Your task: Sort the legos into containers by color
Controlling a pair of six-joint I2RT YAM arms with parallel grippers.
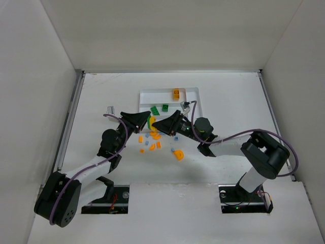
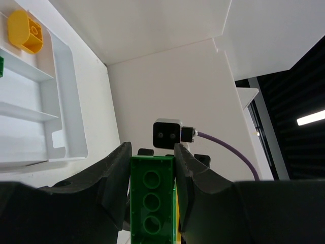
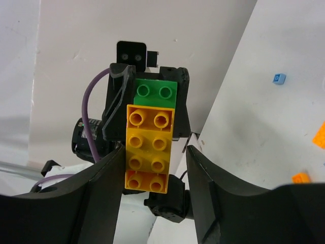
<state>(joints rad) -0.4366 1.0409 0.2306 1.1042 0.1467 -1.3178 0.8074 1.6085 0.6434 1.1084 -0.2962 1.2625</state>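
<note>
My left gripper is shut on a green brick that has a yellow brick stuck to it, and holds the pair above the table just in front of the white tray. My right gripper faces it with its jaws open on either side of the yellow brick; the right finger stands clear of it. In the right wrist view the green brick shows behind the yellow one. The tray holds an orange-yellow brick and two green bricks.
Several small orange and light blue pieces lie on the table below the grippers. A blue piece and orange ones show in the right wrist view. A small grey piece lies left of the tray.
</note>
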